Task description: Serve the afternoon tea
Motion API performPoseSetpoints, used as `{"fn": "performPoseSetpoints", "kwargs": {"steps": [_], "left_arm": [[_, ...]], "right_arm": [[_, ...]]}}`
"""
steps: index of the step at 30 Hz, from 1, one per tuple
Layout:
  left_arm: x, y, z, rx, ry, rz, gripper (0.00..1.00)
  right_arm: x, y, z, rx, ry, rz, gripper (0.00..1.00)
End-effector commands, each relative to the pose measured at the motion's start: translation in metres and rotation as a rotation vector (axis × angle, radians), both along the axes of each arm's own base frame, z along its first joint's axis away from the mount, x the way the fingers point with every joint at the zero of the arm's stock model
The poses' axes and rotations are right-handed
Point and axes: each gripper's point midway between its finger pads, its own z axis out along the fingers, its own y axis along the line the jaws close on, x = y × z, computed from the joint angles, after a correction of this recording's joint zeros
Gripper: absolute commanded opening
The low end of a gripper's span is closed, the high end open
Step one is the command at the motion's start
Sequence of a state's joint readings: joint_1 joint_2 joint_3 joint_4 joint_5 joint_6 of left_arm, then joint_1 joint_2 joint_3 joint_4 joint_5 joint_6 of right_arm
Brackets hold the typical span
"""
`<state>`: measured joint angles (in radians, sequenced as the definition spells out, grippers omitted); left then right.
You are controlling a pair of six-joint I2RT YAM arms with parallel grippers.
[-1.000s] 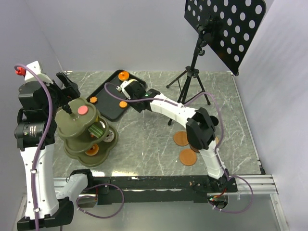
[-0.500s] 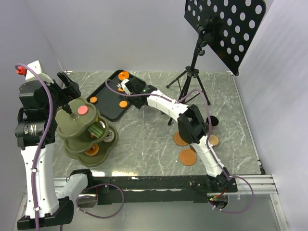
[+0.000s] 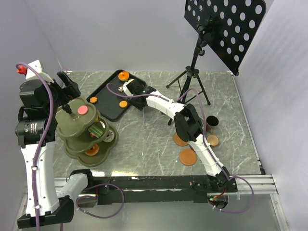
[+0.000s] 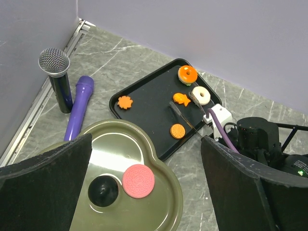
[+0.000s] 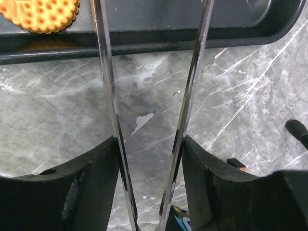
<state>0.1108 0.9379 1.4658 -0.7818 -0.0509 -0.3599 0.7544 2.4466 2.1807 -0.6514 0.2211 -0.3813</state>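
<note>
On the far left my left gripper (image 4: 146,159) hangs over the green tiered stand (image 3: 72,126) with its fingers spread wide and nothing between them. A pink cookie (image 4: 138,180) lies on the stand's top tier. Right of that is the black tray (image 4: 144,91), with some of the pastries on it. My right gripper (image 5: 147,168) reaches over the tray's near edge, clamped on the tongs (image 5: 107,96). The blades are apart, and an orange cookie (image 5: 41,14) lies just left of the left blade.

I judge this step to be picking one pastry. I'd straddle a single piece squarely, squeeze gently, then lift straight up before swinging left. The wrist view cuts off the tips, so I can't tell what they bracket.

Since a second ago, my right elbow has swung left and farther. That uncovered a dark cup (image 3: 211,122) beside the saucers (image 3: 187,157) on the right. The left arm hasn't moved.
</note>
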Motion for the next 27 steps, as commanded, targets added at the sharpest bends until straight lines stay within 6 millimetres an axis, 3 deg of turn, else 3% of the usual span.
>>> {"fn": "performPoseSetpoints", "kwargs": {"steps": [1,8,13,16,23,27], "left_arm": [[0.0,0.005,0.02,0.024,-0.064,0.018,1.0],[0.0,0.004,0.019,0.021,-0.063,0.015,1.0],[-0.001,0.004,0.022,0.023,-0.07,0.016,1.0],[-0.003,0.005,0.023,0.023,-0.075,0.023,1.0],[-0.005,0.007,0.027,0.016,-0.087,0.039,1.0],[-0.005,0.009,0.032,0.019,-0.097,0.046,1.0]], "right_arm": [[0.02,0.008,0.017,0.035,-0.075,-0.014,0.55],[0.026,0.001,0.019,-0.001,-0.112,-0.035,0.42],[0.025,0.001,0.034,0.004,-0.138,-0.045,0.32],[0.023,0.003,0.048,0.032,-0.155,-0.046,0.26],[0.007,0.016,0.094,0.168,-0.202,-0.044,0.21],[-0.004,0.01,0.119,0.21,-0.222,-0.046,0.2]]}}
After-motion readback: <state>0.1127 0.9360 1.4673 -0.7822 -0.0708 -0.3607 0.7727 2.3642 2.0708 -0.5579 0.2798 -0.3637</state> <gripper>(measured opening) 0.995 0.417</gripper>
